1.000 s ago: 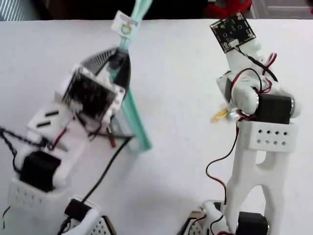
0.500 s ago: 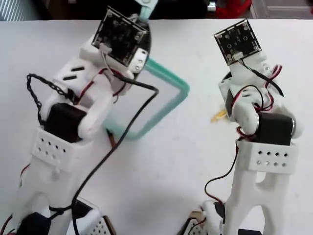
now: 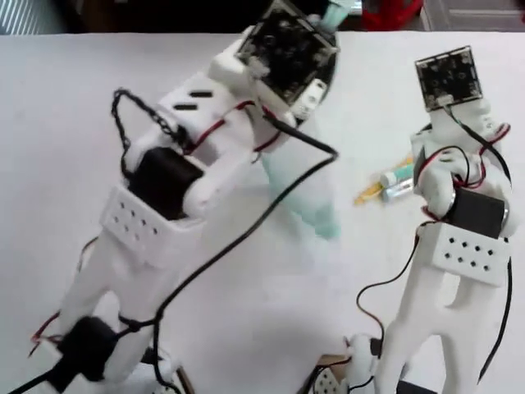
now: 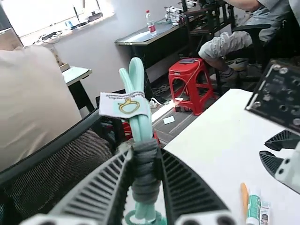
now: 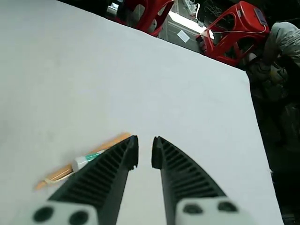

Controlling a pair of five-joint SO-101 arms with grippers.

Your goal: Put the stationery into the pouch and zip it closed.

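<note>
We log the left arm (image 3: 164, 189) stretched from 7 o'clock up toward 12, its wrist board (image 3: 287, 51) at the far edge of the white worktop (image 3: 82, 98). The mint pouch (image 3: 308, 205) shows blurred beneath it, near centre. The right arm (image 3: 459, 238) stands at 4 o'clock. The stationery (image 3: 396, 176), an orange pencil (image 3: 369, 194) and tubes, lies at 3 o'clock, just beside that arm.

Pouch (image 4: 140, 127) looks soft mint plastic, prob. translucent; I read its tag (image 4: 124, 104) as paper; table (image 5: 93, 70) matt white.

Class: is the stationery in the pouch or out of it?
Out: the stationery lies on the table, apart from the pouch held in the left gripper.
</note>
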